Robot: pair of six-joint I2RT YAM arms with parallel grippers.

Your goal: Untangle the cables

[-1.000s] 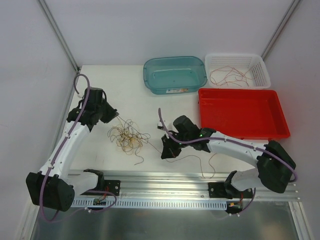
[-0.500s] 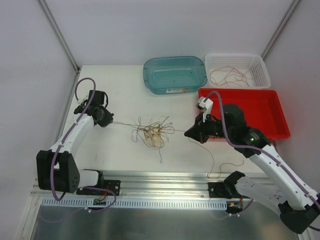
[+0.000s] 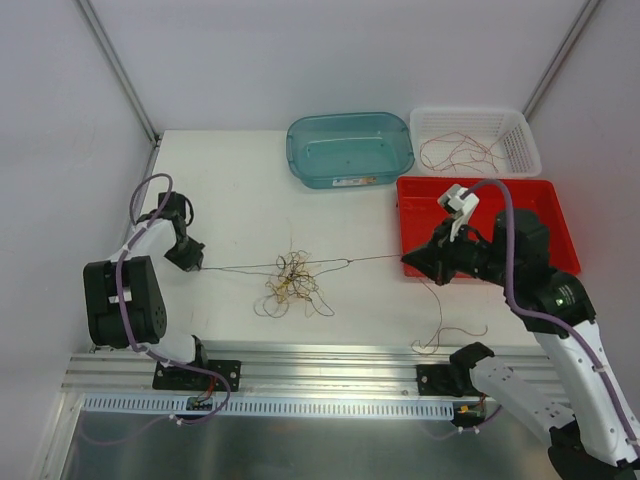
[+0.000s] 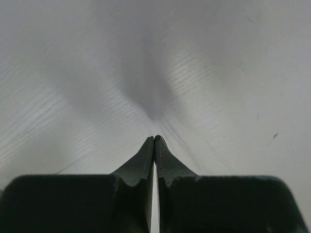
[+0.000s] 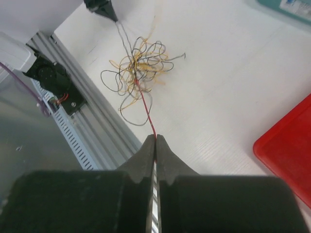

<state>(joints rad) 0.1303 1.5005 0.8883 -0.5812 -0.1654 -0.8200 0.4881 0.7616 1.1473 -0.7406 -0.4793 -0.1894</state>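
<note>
Cables (image 3: 292,280) clump mid counter (image 3: 240,180), nearer front edge, one strand taut toward both side edges. Left fingers (image 3: 193,266) pinched shut on one end, right fingers (image 5: 155,141) shut on red strand. Hair-light, springy, snaggy; probably best gripped at loose ends.

Both pairs of jaws are smooth, matt black plastic. Ahead of the right jaws, the cables (image 5: 140,67) are hair-fine wire with slick red, yellow and dark coating. The surface (image 3: 250,190) under the left jaws is matt white, faintly ribbed. Right of the right jaws, the tray (image 3: 420,200) is glossy red plastic. Beyond them are a translucent teal plastic tub (image 3: 300,160) and a white plastic lattice basket (image 3: 525,150).
</note>
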